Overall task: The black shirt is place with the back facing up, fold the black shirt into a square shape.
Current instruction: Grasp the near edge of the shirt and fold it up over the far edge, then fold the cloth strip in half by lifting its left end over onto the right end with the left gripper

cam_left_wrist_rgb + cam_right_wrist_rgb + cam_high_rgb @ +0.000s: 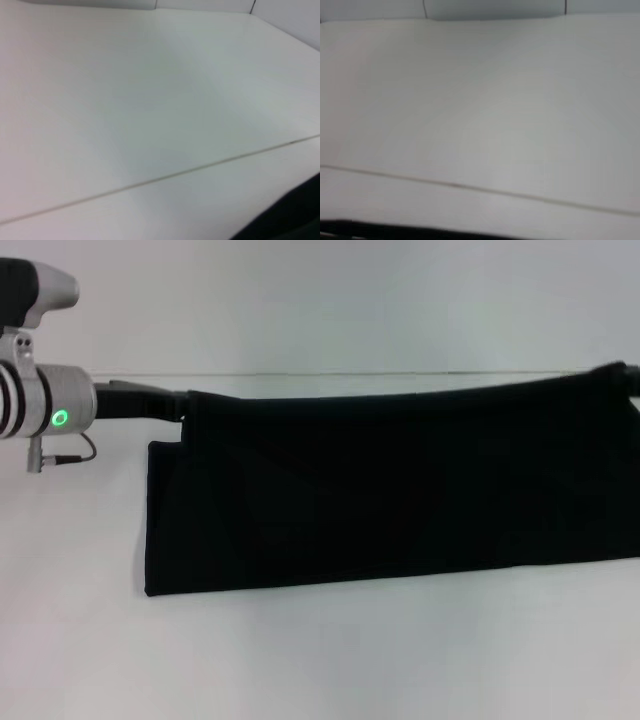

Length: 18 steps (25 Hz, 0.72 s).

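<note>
Large black soft-fabric shirt (pixel 390 490) hangs limp and light, stretched between left gripper (pixel 178 406) and right gripper (pixel 630 375) at its top corners; finger state indiscernible.

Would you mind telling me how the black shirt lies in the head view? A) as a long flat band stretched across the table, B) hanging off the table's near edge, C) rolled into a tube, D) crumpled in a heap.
A: the black shirt lies as a wide, flat band across the white table, its far edge reaching the left gripper at its far-left corner.
</note>
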Each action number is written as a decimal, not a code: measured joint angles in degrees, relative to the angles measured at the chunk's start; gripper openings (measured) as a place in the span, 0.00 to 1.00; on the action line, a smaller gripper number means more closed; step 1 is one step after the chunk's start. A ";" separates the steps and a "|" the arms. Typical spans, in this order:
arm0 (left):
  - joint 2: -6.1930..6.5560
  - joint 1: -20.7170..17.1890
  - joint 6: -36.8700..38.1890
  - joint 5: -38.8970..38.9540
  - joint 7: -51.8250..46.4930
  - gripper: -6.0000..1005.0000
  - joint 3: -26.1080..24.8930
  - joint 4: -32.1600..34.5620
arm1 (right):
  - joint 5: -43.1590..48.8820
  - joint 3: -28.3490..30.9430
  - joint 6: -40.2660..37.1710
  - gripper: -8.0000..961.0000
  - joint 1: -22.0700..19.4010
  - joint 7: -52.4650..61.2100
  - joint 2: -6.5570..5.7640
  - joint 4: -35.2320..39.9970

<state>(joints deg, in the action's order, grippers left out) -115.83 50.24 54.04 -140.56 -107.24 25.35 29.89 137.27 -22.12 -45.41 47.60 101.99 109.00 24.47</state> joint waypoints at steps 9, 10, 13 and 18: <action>-0.66 0.79 -4.41 0.12 -0.45 0.10 0.07 -0.37 | -1.69 -0.35 2.74 0.07 1.26 -0.32 0.23 -1.03; -1.16 0.80 -5.56 0.14 -0.45 0.11 0.05 -0.42 | -1.93 -0.43 3.45 0.07 1.31 -0.42 0.33 -1.40; -2.75 0.82 -9.21 0.15 -0.34 0.11 0.11 -0.50 | -2.36 -1.27 6.97 0.08 1.72 -0.52 0.75 -3.05; -5.82 0.83 -17.01 0.17 0.20 0.13 1.04 -0.88 | -2.40 -3.05 11.68 0.09 1.95 -1.54 2.39 -4.12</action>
<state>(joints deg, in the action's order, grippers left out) -121.65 51.07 37.03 -140.39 -107.04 26.39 29.01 134.88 -25.17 -33.72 49.56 100.45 111.39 20.35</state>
